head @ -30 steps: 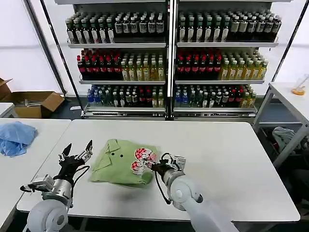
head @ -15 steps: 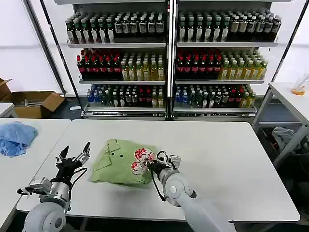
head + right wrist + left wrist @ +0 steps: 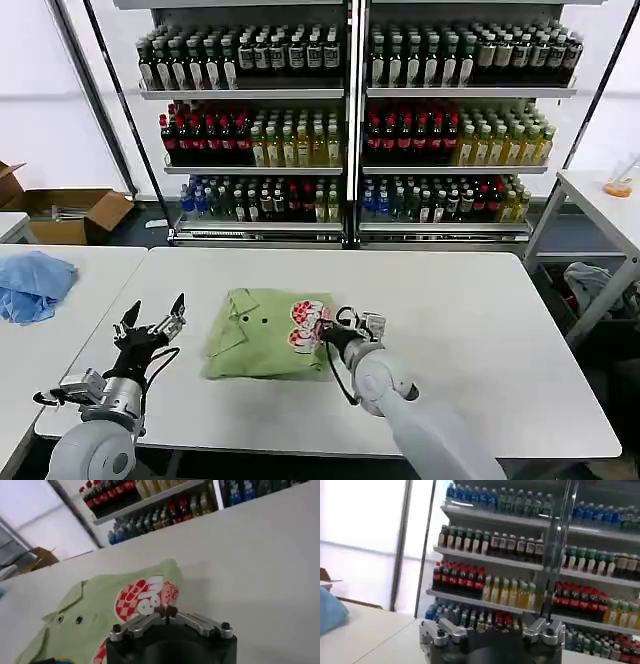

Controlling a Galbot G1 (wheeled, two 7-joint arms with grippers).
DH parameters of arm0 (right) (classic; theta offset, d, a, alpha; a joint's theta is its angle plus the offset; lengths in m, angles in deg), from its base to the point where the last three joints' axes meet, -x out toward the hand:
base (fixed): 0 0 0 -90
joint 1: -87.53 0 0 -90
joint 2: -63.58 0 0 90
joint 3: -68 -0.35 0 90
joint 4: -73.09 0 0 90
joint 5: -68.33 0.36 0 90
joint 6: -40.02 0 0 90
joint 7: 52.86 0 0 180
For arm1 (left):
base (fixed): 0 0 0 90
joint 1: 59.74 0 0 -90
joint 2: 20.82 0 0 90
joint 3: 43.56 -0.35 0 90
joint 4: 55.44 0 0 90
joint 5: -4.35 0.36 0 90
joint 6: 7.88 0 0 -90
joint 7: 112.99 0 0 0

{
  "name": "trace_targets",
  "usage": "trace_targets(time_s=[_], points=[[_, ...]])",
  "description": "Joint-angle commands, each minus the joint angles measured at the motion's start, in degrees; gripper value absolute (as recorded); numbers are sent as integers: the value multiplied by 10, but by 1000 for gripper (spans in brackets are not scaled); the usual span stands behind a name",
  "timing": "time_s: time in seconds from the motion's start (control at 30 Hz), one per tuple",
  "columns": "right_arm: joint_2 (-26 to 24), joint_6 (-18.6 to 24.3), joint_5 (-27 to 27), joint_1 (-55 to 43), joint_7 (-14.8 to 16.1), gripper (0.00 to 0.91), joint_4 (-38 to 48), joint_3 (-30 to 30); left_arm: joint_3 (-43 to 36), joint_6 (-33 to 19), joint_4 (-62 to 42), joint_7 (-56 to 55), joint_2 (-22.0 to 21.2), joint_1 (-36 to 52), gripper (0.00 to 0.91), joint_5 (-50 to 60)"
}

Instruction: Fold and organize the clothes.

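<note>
The collared green shirt [image 3: 268, 335] lies folded into a compact rectangle on the white table [image 3: 480, 340], collar and buttons facing up, with the red-and-white printed patch [image 3: 305, 325] at its right edge. The right gripper [image 3: 335, 333] sits at that edge beside the patch, fingers pressed together with the cloth pinched between them. The left gripper [image 3: 152, 325] hovers well apart on the left, fingers spread. Folding appears largely complete; squaring the edges and placing the shirt probably remain.
</note>
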Motion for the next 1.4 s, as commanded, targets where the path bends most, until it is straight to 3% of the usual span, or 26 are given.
trace_targets(time_s=[0.03, 0.23, 0.27, 0.3, 0.37, 0.4, 0.43, 0.5, 0.63, 0.73, 0.8, 1.0, 1.4], points=[[-85, -2, -63, -4, 70, 0, 9, -43, -4, -1, 2, 0, 1, -3, 907, 12], [-125, -7, -121, 2, 116, 0, 12, -66, -9, 1, 3, -1, 9, 1, 907, 17], [-126, -7, -127, 2, 119, 524, 10, -67, -10, 1, 3, -1, 10, 1, 907, 17], [-128, -2, -139, 4, 130, 897, 2, -69, -12, 0, 2, -1, 11, 3, 907, 21], [-128, 16, -176, 11, 159, 907, -15, -77, -16, -1, 2, -1, 13, 6, 907, 33], [-127, 28, -222, 17, 167, 907, -24, -81, -17, -1, 2, -1, 13, 6, 907, 40], [-126, 47, -267, 26, 164, 907, -34, -85, -18, -1, 1, -1, 15, 7, 907, 48], [-123, 128, -349, 53, 143, 907, -47, -103, -21, -5, 1, 1, 18, 6, 907, 69], [-127, 206, -423, 130, 131, 907, -89, -150, -27, -11, 1, 4, 22, 2, 907, 92], [-126, 239, -427, 209, 120, 907, -140, -198, -30, -13, 3, 5, 19, 2, 907, 103], [-132, 234, -401, 263, 126, 907, -194, -234, -32, -13, 4, 6, 18, 0, 907, 107], [-113, 263, -410, 384, 134, 907, -287, -312, -29, -14, 0, 9, 20, -2, 907, 108], [-89, 254, -430, 433, 134, 907, -312, -337, -18, -12, 9, 20, 29, -18, 907, 111]])
